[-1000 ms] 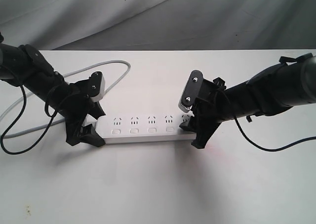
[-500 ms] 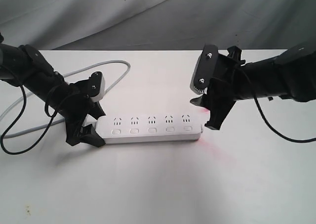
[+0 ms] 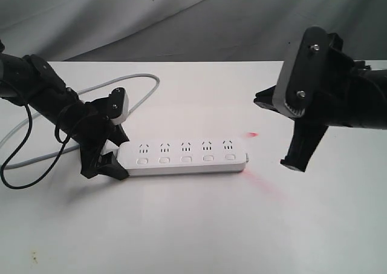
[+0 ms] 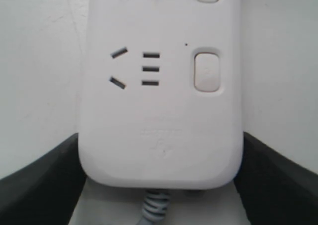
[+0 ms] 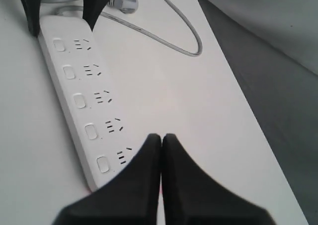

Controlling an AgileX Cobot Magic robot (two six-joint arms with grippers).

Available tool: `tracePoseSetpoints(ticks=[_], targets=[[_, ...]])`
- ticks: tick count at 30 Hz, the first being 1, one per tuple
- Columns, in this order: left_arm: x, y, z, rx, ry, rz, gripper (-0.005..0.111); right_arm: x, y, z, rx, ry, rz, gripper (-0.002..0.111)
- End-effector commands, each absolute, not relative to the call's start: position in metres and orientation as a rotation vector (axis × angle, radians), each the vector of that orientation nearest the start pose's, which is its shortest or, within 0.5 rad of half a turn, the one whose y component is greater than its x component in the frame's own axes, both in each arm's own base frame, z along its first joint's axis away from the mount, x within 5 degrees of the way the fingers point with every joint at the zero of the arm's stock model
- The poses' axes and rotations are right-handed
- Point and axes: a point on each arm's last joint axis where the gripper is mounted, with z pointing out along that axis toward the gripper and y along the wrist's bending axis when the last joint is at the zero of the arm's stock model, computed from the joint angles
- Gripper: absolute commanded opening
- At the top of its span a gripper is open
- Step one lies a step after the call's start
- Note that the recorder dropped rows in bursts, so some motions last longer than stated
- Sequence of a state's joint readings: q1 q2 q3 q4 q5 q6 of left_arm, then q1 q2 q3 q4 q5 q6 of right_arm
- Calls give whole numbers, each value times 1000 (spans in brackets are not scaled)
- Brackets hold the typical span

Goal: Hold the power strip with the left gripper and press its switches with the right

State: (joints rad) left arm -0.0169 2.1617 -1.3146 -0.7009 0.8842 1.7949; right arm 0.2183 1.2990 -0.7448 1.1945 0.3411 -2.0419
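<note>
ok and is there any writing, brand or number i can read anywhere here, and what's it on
Nothing can be read with certainty.
Embossed line on the power strip, near its cord end: too faint to read.
Switches: blank.
Grey plate on the right gripper: no text visible.

The white power strip, its switches facing up, lies flat with its cord end clamped in the left gripper, while the right gripper hovers closed, apart from it.
</note>
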Motion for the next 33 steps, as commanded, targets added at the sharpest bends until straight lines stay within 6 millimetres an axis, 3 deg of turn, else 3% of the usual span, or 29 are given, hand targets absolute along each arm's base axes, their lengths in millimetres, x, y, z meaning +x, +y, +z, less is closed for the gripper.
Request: tracePoseSetpoints(ticks=[1,7,23,29,33], targets=[[390,-55,103,1696,2141,-546,68,229,79,270,-1162,1738,0,0],[390,-55,103,1696,2141,-546,68,209,75,287,-1125,1669,-19,0],[390,-55,103,1696,2141,-546,68,209,73,291,-1102,1660,-52,0],[390,-55,103,1696,2141,-543,68,186,67,318,-1052,1545,-104,0],[390,-55,103,1696,2141,-543,68,165,56,338,-905,1490,-162,0]])
